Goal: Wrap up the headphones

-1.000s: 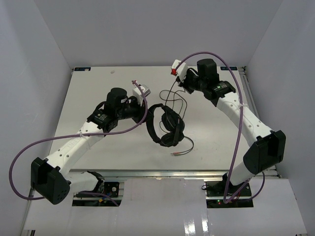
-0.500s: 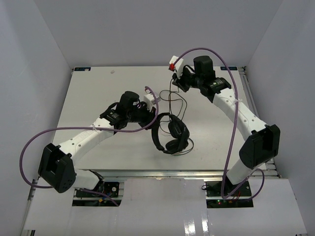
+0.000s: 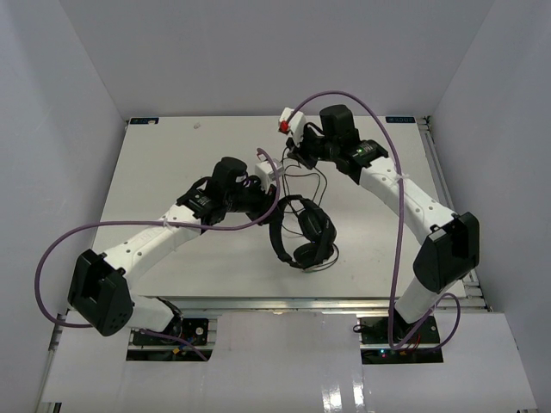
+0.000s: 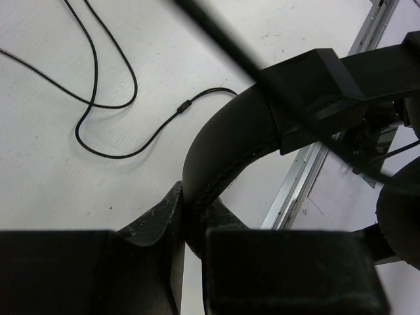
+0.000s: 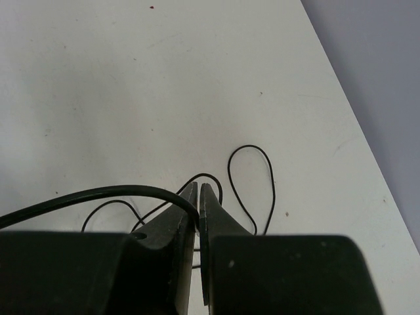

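Blurred cord (image 4: 216,36) across the left wrist view

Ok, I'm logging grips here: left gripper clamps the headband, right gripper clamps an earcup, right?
Not quite. The left gripper does clamp the headband, but the right gripper pinches the cord instead; the right wrist view shows it.
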You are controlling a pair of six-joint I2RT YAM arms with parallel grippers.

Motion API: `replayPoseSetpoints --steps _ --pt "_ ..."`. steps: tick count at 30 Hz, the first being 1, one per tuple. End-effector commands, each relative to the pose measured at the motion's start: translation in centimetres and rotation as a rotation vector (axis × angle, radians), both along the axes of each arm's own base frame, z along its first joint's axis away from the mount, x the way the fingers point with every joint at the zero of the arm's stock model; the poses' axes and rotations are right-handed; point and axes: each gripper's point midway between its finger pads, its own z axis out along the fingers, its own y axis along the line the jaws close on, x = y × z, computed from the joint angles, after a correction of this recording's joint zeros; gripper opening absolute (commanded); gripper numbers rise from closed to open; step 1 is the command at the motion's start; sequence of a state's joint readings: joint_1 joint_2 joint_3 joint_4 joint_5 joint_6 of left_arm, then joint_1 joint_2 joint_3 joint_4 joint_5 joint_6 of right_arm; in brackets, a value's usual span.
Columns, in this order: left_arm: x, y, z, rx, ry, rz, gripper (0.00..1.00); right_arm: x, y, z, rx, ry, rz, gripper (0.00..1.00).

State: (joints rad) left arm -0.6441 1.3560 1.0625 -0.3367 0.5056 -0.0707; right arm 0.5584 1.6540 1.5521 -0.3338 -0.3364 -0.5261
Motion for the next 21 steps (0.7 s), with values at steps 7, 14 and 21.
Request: replayPoseSetpoints --steps 7,14,21 --pt "0.4 -1.4 5.0 -0.088 -0.085 -0.013 0.0 1.7 -1.0 -1.3 -0.027 -0.027 -0.115 0.08" --pt "-0.1 -0.1 4.6 -0.062 -0.102 0.024 0.0 1.9 -3.5 0.3 0.037 -0.025 -0.161 0.08" --pt "0.2 0.1 5.3 -0.063 -0.114 0.046 0.0 1.0 -4.8 0.3 0.063 -0.015 -0.168 0.08"
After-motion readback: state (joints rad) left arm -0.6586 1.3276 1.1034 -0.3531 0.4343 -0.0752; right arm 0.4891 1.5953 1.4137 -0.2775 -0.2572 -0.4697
